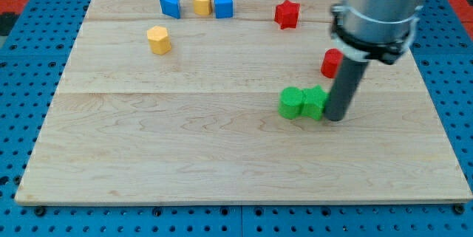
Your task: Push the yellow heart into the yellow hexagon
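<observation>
Tip (337, 119) is moving right against the view's right side of the green pair, touching or as good as touching the nearer green block (315, 102), with the other green block (292, 103) stuck to that one's left. No jaws are carried on this rig, just a plain dark rod, so nothing is gripped or released. The yellow heart (202, 2) is found way up at the view's top, squeezed between two blue blocks: a blue wedge-ish one (171, 4) on its left and a blue cube (223, 4) on its right, all three pretty much in a row and close together. The yellow hexagon (158, 39) is set below and a bit left of that row, apart from it, on the bench (185, 148). A red star (287, 14) is seen at top right, and a second red block (332, 63) is partly hidden behind the rod, shape not clear. So the tip is well apart from both yellow pieces, over on the opposite side of the bench.
</observation>
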You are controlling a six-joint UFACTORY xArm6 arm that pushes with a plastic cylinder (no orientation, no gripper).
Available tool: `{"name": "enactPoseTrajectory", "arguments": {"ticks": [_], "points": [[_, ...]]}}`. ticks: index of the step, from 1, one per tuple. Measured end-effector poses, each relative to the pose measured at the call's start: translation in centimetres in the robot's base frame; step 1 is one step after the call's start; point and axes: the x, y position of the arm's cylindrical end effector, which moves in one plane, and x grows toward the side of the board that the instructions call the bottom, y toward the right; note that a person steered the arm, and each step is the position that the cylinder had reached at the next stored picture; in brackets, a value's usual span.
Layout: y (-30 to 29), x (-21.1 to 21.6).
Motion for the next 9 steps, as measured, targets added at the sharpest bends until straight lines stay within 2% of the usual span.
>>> {"name": "enactPoseTrajectory", "arguments": {"ticks": [1, 3, 4, 5, 6, 7, 8, 9], "points": [[4.3, -3.5], [-2.3, -12.3], [-1.7, -7.5], [3.5, -10.0], [3.2, -14.4], [-0.6, -15.7], [-1.2, -14.4], [-5.6, -14.6]]}}
